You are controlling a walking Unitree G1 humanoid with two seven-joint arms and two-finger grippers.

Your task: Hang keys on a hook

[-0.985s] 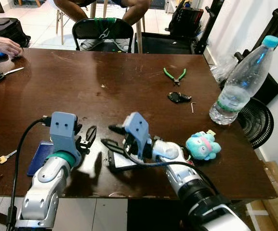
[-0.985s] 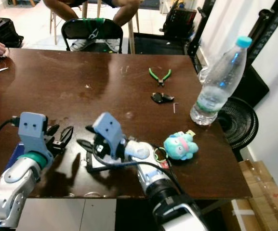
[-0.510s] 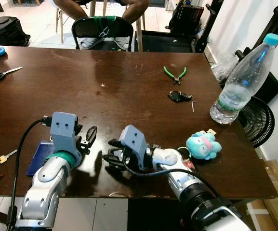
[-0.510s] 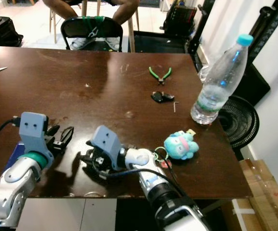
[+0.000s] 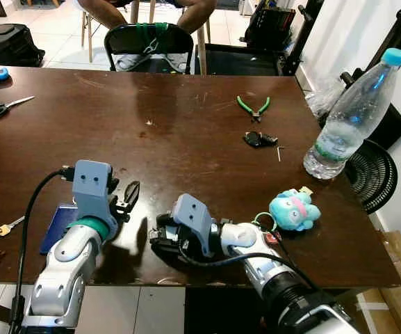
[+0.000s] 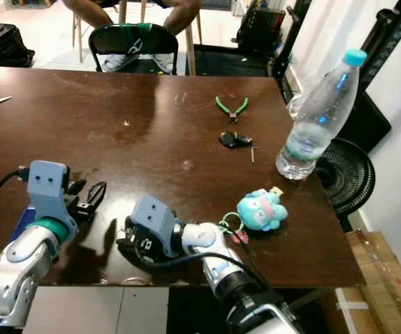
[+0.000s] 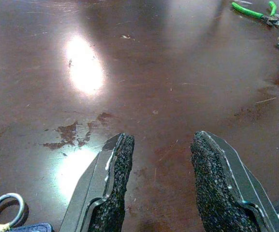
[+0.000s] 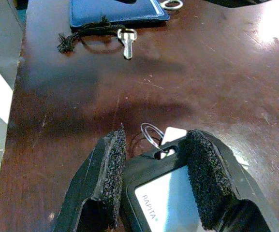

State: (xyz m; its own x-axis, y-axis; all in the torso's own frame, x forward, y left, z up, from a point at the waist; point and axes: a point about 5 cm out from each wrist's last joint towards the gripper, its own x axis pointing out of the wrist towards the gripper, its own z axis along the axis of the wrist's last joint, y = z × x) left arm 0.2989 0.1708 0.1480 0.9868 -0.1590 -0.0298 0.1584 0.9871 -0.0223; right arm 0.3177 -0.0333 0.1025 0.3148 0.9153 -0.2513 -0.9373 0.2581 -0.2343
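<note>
The right gripper [image 8: 154,181], fingers spread around a card holder [image 8: 178,193] well short of the key [image 8: 127,41], looks mid-pickup and must close next; the left gripper [image 7: 161,186] hovers spread.

Left hand [image 5: 128,198]: raised above the surface, fingers parted. Right hand [image 8: 154,181]: low at the near edge, fingers parted.

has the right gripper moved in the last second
Yes. The right gripper has dropped lower and pulled toward the table's near edge, farther from the green pliers, straddling the black card holder.
</note>
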